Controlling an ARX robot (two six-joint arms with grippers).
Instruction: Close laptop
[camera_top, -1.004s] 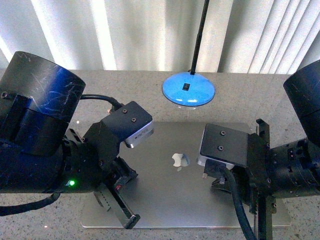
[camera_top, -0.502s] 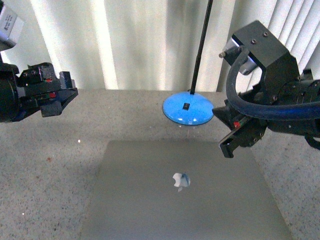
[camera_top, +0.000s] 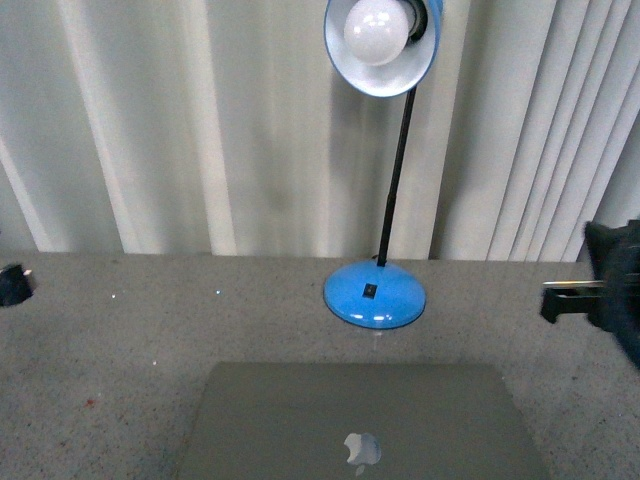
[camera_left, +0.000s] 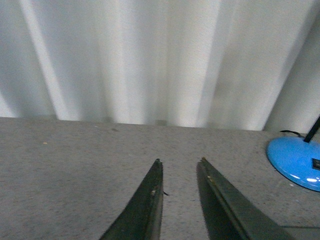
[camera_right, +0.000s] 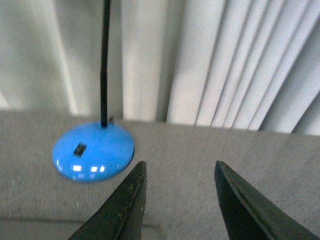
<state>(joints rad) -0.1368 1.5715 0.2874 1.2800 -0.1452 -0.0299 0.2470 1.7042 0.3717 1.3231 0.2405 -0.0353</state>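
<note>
The laptop (camera_top: 420, 415) lies flat on the grey table with its silver lid down and the apple logo (camera_top: 362, 450) facing up, at the bottom of the front view. My left gripper (camera_left: 180, 161) is open over bare tabletop, away from the laptop; only a dark tip of it (camera_top: 10, 283) shows at the left edge of the front view. My right gripper (camera_right: 181, 163) is open with nothing between its fingers, and it hangs at the right edge (camera_top: 562, 296) of the front view. A strip of the laptop (camera_right: 40, 231) shows by the right gripper's fingers.
A blue desk lamp stands behind the laptop: round base (camera_top: 374, 295), black stem, head (camera_top: 382, 40) overhead. Its base also shows in both wrist views (camera_left: 295, 162) (camera_right: 93, 157). White curtains (camera_top: 200, 130) hang behind the table's far edge.
Both arms have drawn back from over the laptop lid out to the sides. The front view now looks higher, taking in the lamp head. The lid stays flat.
</note>
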